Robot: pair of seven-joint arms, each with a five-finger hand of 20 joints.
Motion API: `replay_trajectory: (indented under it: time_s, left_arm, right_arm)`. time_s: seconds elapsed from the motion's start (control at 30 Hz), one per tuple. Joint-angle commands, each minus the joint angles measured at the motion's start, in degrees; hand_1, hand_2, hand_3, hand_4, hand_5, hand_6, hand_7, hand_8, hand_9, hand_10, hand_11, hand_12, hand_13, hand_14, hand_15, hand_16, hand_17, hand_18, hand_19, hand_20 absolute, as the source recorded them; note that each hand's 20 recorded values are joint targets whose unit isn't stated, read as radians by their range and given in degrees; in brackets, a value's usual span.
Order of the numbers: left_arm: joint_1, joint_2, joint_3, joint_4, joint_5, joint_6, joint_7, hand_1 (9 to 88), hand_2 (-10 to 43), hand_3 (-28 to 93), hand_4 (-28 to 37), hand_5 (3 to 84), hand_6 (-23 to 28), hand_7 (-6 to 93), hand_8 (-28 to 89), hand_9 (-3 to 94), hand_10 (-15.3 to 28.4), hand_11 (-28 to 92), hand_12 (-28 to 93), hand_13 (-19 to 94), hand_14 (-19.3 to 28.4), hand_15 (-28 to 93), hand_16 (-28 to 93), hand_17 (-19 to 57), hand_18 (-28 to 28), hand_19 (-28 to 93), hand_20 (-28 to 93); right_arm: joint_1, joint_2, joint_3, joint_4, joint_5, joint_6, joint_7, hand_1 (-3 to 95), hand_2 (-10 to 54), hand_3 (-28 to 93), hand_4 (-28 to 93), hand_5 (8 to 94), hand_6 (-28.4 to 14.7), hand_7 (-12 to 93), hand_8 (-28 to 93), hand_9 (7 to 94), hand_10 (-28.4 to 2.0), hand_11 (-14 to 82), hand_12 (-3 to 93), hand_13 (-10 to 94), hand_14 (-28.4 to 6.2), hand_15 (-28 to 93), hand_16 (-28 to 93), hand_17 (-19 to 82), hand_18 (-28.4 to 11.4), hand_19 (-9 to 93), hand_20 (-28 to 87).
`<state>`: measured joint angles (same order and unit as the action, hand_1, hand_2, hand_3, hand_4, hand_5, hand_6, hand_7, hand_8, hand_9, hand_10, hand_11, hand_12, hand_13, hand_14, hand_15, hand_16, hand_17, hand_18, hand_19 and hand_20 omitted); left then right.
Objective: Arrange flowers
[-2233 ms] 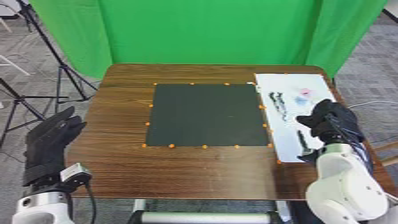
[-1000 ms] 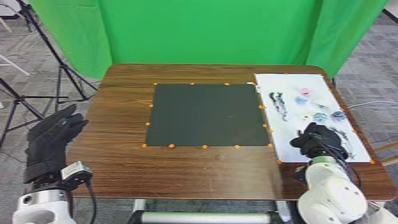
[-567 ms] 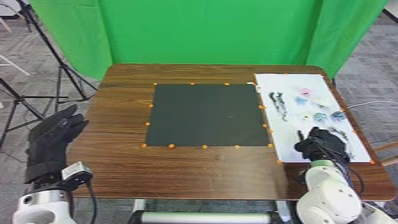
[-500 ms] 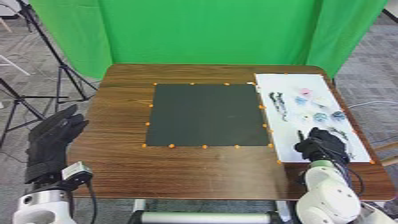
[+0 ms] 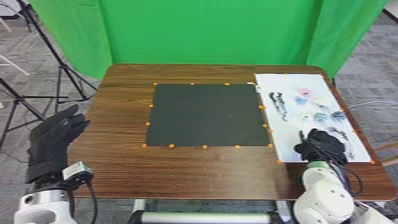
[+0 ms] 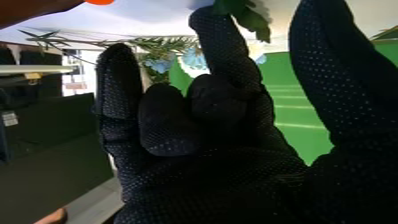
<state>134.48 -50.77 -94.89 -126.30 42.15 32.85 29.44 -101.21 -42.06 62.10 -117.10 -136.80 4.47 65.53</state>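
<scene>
Your blue flowers (image 5: 320, 117) lie on the white sheet (image 5: 283, 137), R side of tabletop (image 5: 195, 175), prob. spaced for easy picking. R hand (image 5: 321, 146), at sheet's near end, has thumb & fingers nearly closed, no clear grip; L hand (image 5: 49, 145) is open. Vs. 1st frame, R hand's nearer you, flowers uncovered.

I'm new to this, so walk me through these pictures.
This is a two-armed robot wearing black gloves. The head view looks down from its head; the right wrist view comes from a camera beside its right hand. On the brown table lie a dark mat and, right of it, a white sheet bearing a pink flower, blue flowers and sprigs. The right hand is at the sheet's near end; whether it holds anything, I can't tell. The left hand, open and empty, is beside the table.
</scene>
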Motion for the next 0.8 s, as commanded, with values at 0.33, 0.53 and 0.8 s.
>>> replay_trajectory:
  time_s: [0.33,0.53,0.8]
  left_arm:
    - [0.44,0.73,0.10,0.03,-0.95,0.12,0.57,31.6,-0.5,78,-13.5,44.1,12.7,16.8,-11,35.9,20.9,44,7,26,27.4,68,-19,-7.4,22.8,61,9]
    - [0.76,0.99,-0.12,-0.01,-1.66,0.46,1.25,31.5,-0.3,78,-13.6,44.1,12.7,16.9,-11,35.8,20.9,44,7,26,27.4,68,-19,-7.4,22.8,61,9]
    - [0.96,1.53,0.02,-0.09,-2.47,0.97,1.87,31.4,0.1,79,-13.8,44.2,12.8,16.9,-11,35.9,20.9,44,7,26,27.5,68,-19,-7.4,22.8,61,9]
  right_arm:
    - [2.66,0.54,-4.59,4.99,-2.43,1.22,2.61,47.9,-9.5,73,-26,71.0,-7.9,29,13,75.2,-15.6,81.1,44.3,74,-15.9,93,41,38,-26.5,93,11]
    - [2.45,-0.08,-4.37,5.62,-1.85,1.17,2.34,51.4,-9.5,71,-27,76.0,-7.7,25,13,79.0,-13.8,82.4,46.1,78,-14.4,93,41,39,-26.2,93,12]
    - [2.30,-0.99,-4.32,6.14,-1.06,0.73,1.64,53.5,-9.5,72,-27,81.6,-6.7,21,12,82.3,-12.3,81.5,46.6,80,-13.7,93,40,39,-26.1,93,11]
